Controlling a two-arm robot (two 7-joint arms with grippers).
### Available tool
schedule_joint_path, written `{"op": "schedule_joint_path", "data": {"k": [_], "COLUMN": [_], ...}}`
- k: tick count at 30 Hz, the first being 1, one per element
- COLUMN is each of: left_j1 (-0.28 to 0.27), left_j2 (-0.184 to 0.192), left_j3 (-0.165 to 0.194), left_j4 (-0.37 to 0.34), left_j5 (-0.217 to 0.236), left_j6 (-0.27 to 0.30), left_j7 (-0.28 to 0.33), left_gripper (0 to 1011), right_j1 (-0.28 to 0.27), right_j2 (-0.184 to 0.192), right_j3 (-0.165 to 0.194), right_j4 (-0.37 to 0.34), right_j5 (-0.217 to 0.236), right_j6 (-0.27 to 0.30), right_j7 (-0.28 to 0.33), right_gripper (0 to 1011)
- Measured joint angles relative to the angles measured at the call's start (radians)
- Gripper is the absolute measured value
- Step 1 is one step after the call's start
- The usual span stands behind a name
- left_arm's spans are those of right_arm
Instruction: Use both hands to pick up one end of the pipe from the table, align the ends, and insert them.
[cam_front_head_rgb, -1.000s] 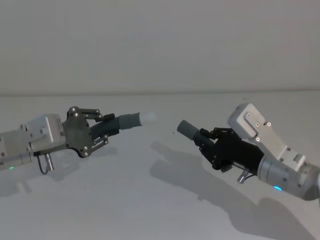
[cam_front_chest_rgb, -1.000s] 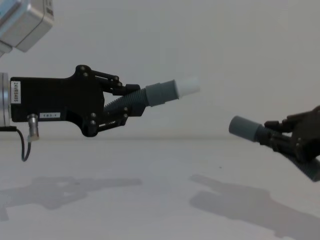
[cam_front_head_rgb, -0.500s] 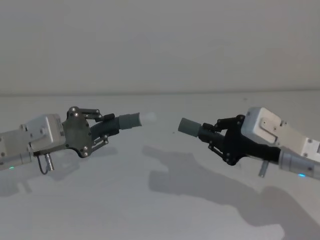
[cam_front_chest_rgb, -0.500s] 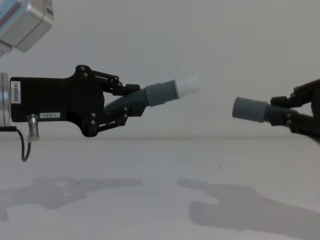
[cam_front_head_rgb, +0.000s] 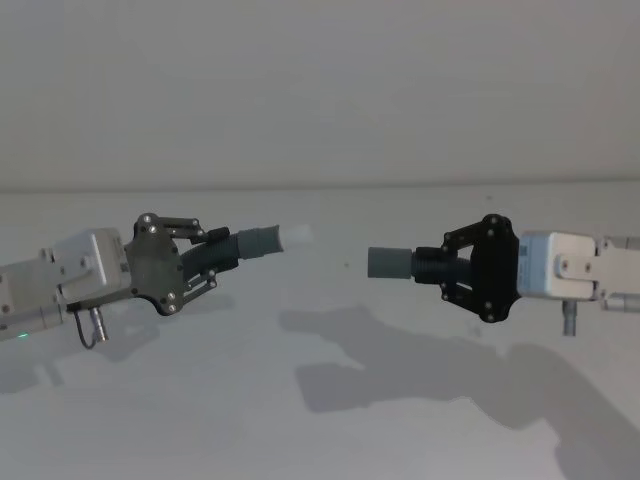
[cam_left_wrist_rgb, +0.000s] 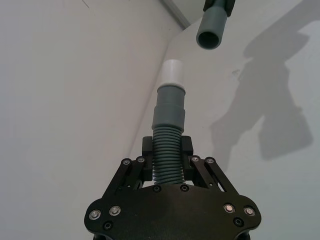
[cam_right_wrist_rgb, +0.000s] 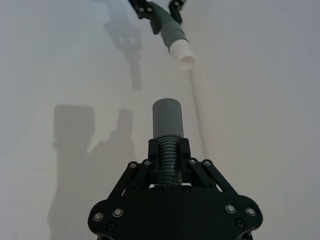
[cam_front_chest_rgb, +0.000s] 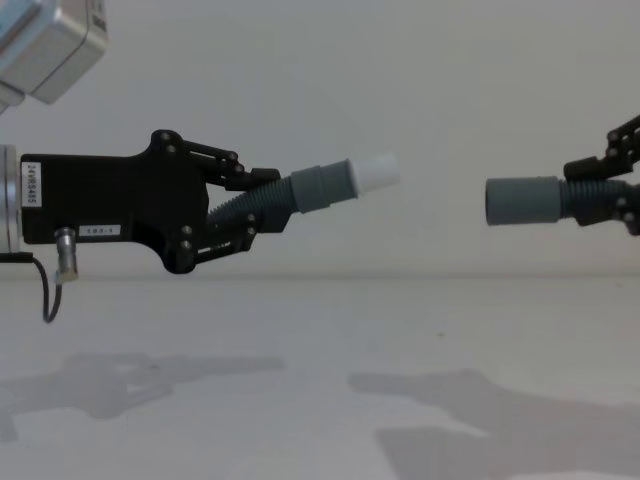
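Note:
My left gripper is shut on the ribbed middle of one pipe piece, held above the table. Its white plug tip points right and slightly up. My right gripper is shut on the other pipe piece, whose open grey cuff lies level and faces left. A gap separates the two ends, and the plug tip sits a little higher than the cuff. In the left wrist view the plug tip points toward the open cuff, which lies off to one side of its axis.
The white table below carries only the arms' shadows. A pale wall rises behind its far edge.
My right gripper has risen and rotated, so its pipe piece went from tilted to level and drew back slightly to the right. The left gripper and its piece have not moved.

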Motion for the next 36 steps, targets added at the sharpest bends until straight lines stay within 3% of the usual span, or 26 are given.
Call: {"op": "schedule_joint_path", "data": {"k": [4, 14, 36], "left_j1": [0.0, 0.0, 0.0], "left_j2": [0.0, 0.0, 0.0], "left_j3": [0.0, 0.0, 0.0], "left_j4": [0.0, 0.0, 0.0], "left_j5": [0.0, 0.0, 0.0], "left_j6": [0.0, 0.0, 0.0], "left_j7": [0.0, 0.0, 0.0], "left_gripper": [290, 290, 290], "right_j1": [0.039, 0.1, 0.187], "right_j2": [0.019, 0.024, -0.024], "right_j3": [-0.012, -0.037, -0.086], "right_j4": [-0.002, 0.007, 0.058], "right_j5": [-0.011, -0.03, -0.048], "right_j6": [-0.028, -0.048, -0.049], "right_j7": [0.044, 0.093, 0.118], "right_gripper": [204, 204, 204]}}
